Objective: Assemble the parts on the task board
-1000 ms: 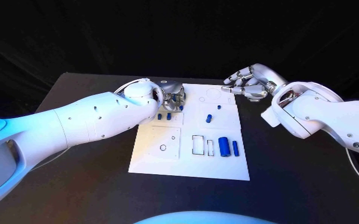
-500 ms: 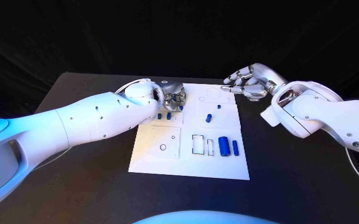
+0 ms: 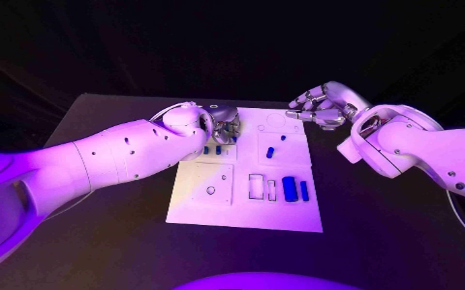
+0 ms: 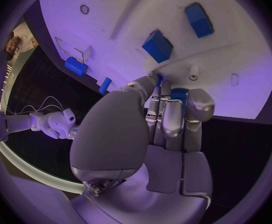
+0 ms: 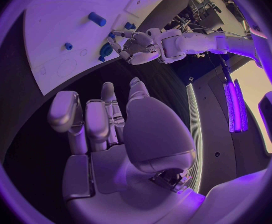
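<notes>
Board [image 3: 247, 213]: white plate, mid-table, long axis running away from the robot; bears outlined recesses and small blue parts.

Left hand [image 3: 225, 123]: over the board's far left corner, fingers pointing down at the surface; in the left wrist view the hand [image 4: 163, 122] has its fingers drawn together side by side, tips at or just above the board; a small blue piece [image 4: 178, 92] shows between the fingertips and appears pinched, though its shape is mostly hidden by the fingers.

Parts near the left hand: two short blue blocks [image 3: 212, 150] just on the robot's side of the fingers, close but apart from them; the same two appear in the wrist view as blue blocks [image 4: 157, 46] beyond the fingertips; one more small blue piece [image 3: 234, 139] at the hand's inner edge, partly hidden.

Parts mid-board: a small blue peg [image 3: 270, 152] and a smaller one [image 3: 283, 138] beyond it, both between the two hands and well apart from either.

Parts on the near half: a large blue cylinder [image 3: 289, 188] and a thinner blue rod [image 3: 304, 190] lying side by side beside two rectangular outlines; well apart from both hands.

Right hand [image 3: 318, 110]: raised off the board's far right corner, beyond its edge; fingers loosely curled and spread, holding nothing; right wrist view shows the hand [image 5: 105, 134] with bare palm and fingers apart, the board [image 5: 55, 59] well ahead of it.

Table [image 3: 116, 236]: black, under the board.
</notes>
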